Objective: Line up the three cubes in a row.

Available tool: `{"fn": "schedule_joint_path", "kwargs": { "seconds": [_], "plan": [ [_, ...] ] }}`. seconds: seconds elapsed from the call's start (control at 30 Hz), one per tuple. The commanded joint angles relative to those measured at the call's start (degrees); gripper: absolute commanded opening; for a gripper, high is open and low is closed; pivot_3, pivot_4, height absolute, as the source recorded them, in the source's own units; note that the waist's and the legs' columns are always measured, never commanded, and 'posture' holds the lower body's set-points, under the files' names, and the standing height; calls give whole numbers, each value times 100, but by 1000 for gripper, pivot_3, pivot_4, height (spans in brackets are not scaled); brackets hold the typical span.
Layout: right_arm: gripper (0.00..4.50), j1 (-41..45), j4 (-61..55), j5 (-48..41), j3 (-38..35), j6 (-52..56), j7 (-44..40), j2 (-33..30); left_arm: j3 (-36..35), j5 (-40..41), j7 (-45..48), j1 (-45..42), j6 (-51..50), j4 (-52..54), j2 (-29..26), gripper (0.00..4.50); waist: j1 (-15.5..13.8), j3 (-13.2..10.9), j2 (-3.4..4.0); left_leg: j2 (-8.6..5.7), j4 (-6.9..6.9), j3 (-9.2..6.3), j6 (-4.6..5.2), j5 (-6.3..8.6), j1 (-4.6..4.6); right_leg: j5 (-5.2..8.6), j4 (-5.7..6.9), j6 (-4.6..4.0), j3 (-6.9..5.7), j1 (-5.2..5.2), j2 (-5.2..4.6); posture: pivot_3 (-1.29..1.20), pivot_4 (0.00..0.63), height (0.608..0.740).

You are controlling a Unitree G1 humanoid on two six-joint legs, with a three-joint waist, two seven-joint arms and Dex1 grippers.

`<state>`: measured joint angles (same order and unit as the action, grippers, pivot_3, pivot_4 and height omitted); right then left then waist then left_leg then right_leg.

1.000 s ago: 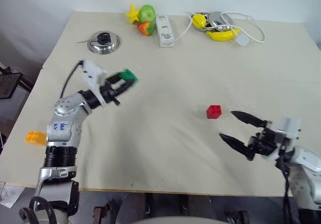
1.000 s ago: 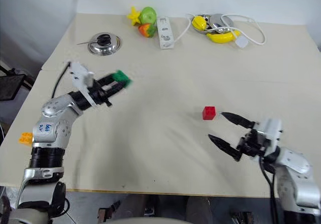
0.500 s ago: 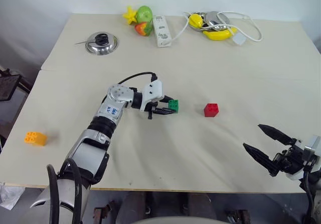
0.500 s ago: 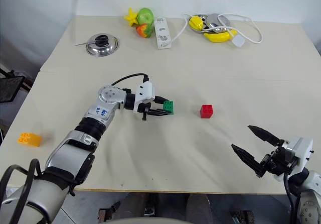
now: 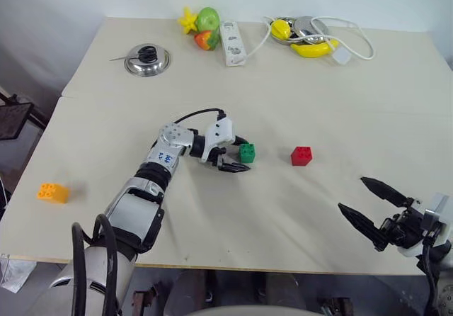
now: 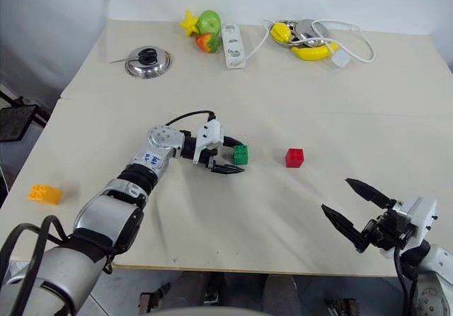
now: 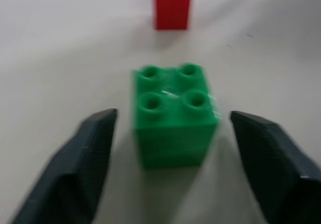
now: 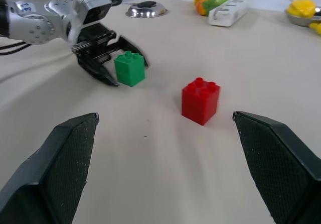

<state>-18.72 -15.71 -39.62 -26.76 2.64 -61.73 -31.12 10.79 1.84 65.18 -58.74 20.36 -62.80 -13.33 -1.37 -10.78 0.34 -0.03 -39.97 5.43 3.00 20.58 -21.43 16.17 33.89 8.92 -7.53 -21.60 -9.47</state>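
Between the left fingers [image 5: 239,156], spread apart, green cube [image 5: 247,153] stands beside red cube [image 5: 301,156].

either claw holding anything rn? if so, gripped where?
Nothing is held. The left claw stands open around the green cube, which sits on the table with gaps to both fingers. The right claw is open, with nothing between its fingers.

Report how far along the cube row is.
Done: green cube stands on the table beside the red cube, a gap between them. In hand: nothing; the left gripper flanks the green cube with open jaws. Left: the orange-yellow cube sits far off near the table's left edge.
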Motion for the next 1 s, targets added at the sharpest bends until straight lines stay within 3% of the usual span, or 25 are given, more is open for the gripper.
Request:
{"fn": "schedule_joint_path", "kwargs": {
  "seconds": [0.03,0.1,0.2,0.37,0.5,0.63,0.73,0.87,1.0],
  "plan": [
    [4500,337,-180,-148,242,207,11,-110,-438,417,235,112,-10,757,-286,4423,36,0,0,2,0,2,0,0,0,0,0,0,0,-1,0,0,150,740],
    [4500,620,-201,-224,421,434,58,-155,-624,732,461,532,-285,1599,-534,4423,70,1,3,7,0,1,0,0,1,0,4,0,-1,-2,1,0,150,740],
    [4500,1105,-210,-304,759,711,-45,-237,-1018,1441,496,1647,-1092,3667,-1024,4470,162,5,12,8,3,-3,-1,0,5,1,8,-2,0,-1,0,0,150,740],
    [4500,1791,-173,-155,1359,742,-306,-228,-2306,2301,-1016,3732,-2435,6724,-1464,4470,176,0,12,12,-4,-14,-2,0,5,2,9,-3,0,3,-1,0,150,740],
    [4500,2217,-182,-174,1712,806,-452,-209,-3599,2628,-2366,5452,-3021,8333,-1302,4470,125,-1,12,5,-5,-21,-2,1,12,2,7,-3,2,14,-16,0,150,740],
    [4500,2533,-149,-315,1938,922,-689,-191,-4663,2579,-3378,6996,-2883,9212,-661,4470,112,0,9,1,-4,-27,-4,4,12,1,-1,-3,-1,21,-20,0,150,740],
    [4500,2703,-144,-378,2132,1114,-903,-279,-5255,2017,-3898,7978,-2136,9118,-45,4470,129,-1,8,2,-1,-25,-8,10,14,2,-4,-4,0,21,-19,0,150,740],
    [4500,2782,-80,-306,2204,1079,-969,-201,-6103,2367,-4712,8605,-1821,8846,682,4470,97,1,-2,10,-2,-22,-10,15,13,5,-15,-11,-3,15,-17,0,150,740],
    [4500,2765,-33,-268,2199,1057,-977,-204,-6258,2778,-4785,8956,-1822,8711,905,4470,34,4,-7,9,-5,-14,-22,41,15,6,-22,-12,3,9,-30,0,150,740]
  ]
}}
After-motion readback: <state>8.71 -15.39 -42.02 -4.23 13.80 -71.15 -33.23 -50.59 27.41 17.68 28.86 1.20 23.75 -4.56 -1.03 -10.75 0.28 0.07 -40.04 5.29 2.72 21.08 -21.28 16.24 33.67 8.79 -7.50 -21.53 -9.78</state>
